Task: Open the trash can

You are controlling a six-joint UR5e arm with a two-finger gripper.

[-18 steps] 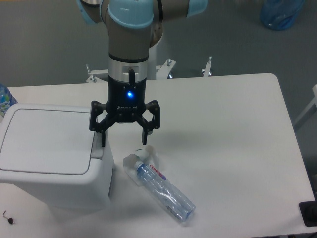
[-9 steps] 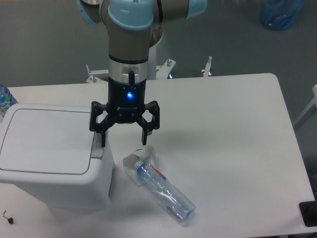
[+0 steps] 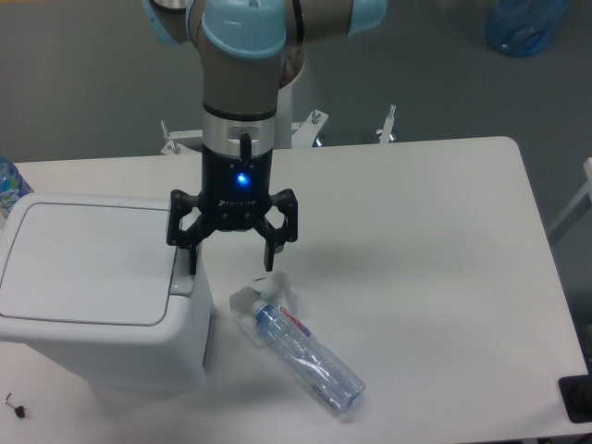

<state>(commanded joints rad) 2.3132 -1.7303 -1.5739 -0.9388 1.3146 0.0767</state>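
Note:
The white boxy trash can (image 3: 92, 314) stands at the table's front left with its flat lid (image 3: 83, 264) closed. A small grey push tab (image 3: 181, 276) sits at the lid's right edge. My gripper (image 3: 231, 264) hangs open just right of the can. Its left finger (image 3: 191, 248) is right above the push tab; I cannot tell if it touches. Its right finger (image 3: 274, 250) hangs over the table, above the cap end of a clear plastic bottle (image 3: 301, 349) that lies on its side.
The white table (image 3: 416, 259) carries the can and the bottle. A blue-labelled bottle (image 3: 7, 185) shows at the left edge behind the can. A blue bag (image 3: 525, 23) sits on the floor at the top right. A dark object (image 3: 578, 398) is at the table's front right corner.

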